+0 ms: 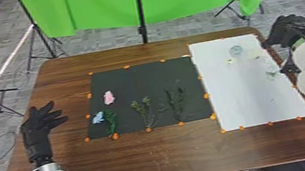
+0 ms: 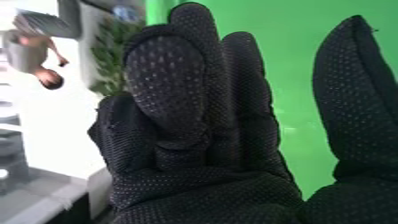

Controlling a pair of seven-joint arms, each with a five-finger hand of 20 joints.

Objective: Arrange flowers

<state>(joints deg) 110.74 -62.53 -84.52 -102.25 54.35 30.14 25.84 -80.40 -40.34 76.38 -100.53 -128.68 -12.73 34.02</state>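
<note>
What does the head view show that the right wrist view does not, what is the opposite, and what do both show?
Head view: brown wooden table, rectangular black mat, rectangular white sheet, small pink flower and black-gloved left hand.
Right wrist view: leafy green plant in the background.
Both: black-gloved right hand and bright green cloth backdrop.

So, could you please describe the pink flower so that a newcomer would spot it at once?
On the brown table, find the black mat, to the left of the white one. The flower lies near the black mat's left side, farther from the robot than the light-blue flower. Its pink colour sets it apart from that blue neighbour.
</note>
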